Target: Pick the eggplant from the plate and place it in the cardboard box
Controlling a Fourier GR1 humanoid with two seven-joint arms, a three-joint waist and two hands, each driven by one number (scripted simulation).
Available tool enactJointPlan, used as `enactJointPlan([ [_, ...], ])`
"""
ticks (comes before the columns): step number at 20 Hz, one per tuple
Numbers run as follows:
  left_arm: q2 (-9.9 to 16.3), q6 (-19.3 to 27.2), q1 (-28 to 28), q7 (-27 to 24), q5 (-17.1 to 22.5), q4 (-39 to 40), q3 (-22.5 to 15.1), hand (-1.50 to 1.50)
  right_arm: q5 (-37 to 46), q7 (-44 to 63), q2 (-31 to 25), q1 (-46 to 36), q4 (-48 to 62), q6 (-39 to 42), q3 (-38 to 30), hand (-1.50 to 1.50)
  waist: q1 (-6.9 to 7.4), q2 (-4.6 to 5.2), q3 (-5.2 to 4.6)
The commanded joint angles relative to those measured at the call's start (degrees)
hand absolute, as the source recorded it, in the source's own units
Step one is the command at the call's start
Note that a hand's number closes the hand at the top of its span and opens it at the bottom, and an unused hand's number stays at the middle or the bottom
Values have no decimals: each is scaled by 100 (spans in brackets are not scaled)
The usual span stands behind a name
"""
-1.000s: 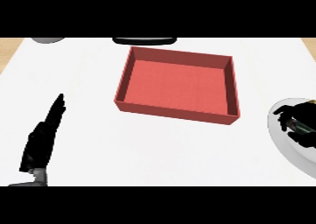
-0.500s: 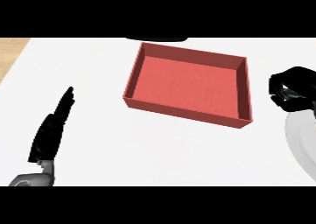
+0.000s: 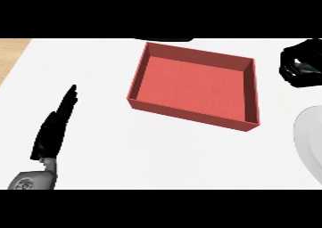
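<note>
The right hand [image 3: 307,63] hung curled near the counter's far right edge, beside the box [image 3: 197,86]; whether it gripped the eggplant could not be told. The plate [image 3: 312,144] sat at the right edge. The left hand [image 3: 55,127] rested straight-fingered near the front left corner.

White counter [image 3: 189,156] with box and plate

A red open box [image 3: 196,91] is set on the counter towards the far middle; a white plate [image 3: 313,142] is seen at the right edge, partly cut off.
</note>
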Motion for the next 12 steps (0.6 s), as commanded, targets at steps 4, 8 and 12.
enactJointPlan([
  [4,39,-10,95,-28,16,34,71,0,-880,-1115,-1,-1057,699,1111,-696,150,-40,-54,-9],
  [8,-18,98,-37,-214,-65,309,89,0,-1305,-1402,265,-1367,871,1698,-861,150,-133,-35,-18],
  [12,-12,43,290,-156,-45,-41,24,0,-1564,-1643,175,-1640,897,2256,-868,150,-176,-111,-17],
])
